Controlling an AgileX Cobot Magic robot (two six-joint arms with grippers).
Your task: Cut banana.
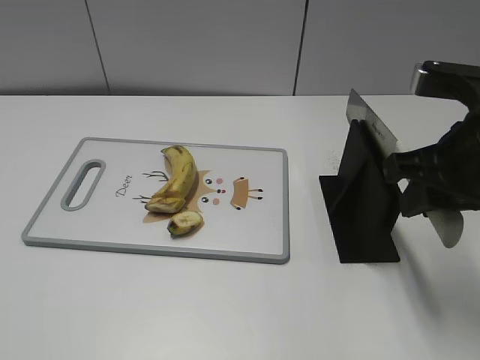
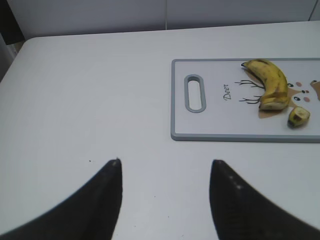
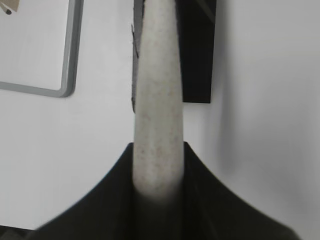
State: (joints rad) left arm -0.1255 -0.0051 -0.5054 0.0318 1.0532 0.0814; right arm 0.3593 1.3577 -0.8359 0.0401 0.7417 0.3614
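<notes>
The banana [image 1: 178, 178], long, curved and yellow with brown bruises, lies on the grey-rimmed cutting board [image 1: 255, 225]. A short cut stub [image 1: 184, 222] lies just in front of it. Both show in the left wrist view, banana [image 2: 272, 82] and stub [image 2: 298, 116]. My right gripper [image 3: 157, 145] is shut on the pale speckled handle [image 3: 156, 90] of a knife. The knife's blade [image 1: 371, 124] sits slanted in a black stand [image 1: 360, 202] to the right of the board. My left gripper [image 2: 166, 162] is open and empty over bare table, left of the board [image 2: 210, 125].
The board has a handle slot [image 1: 81, 184] at its left end and a deer drawing under the banana. The board's corner [image 3: 40, 50] shows in the right wrist view beside the stand [image 3: 197, 50]. A grey wall runs behind the white table.
</notes>
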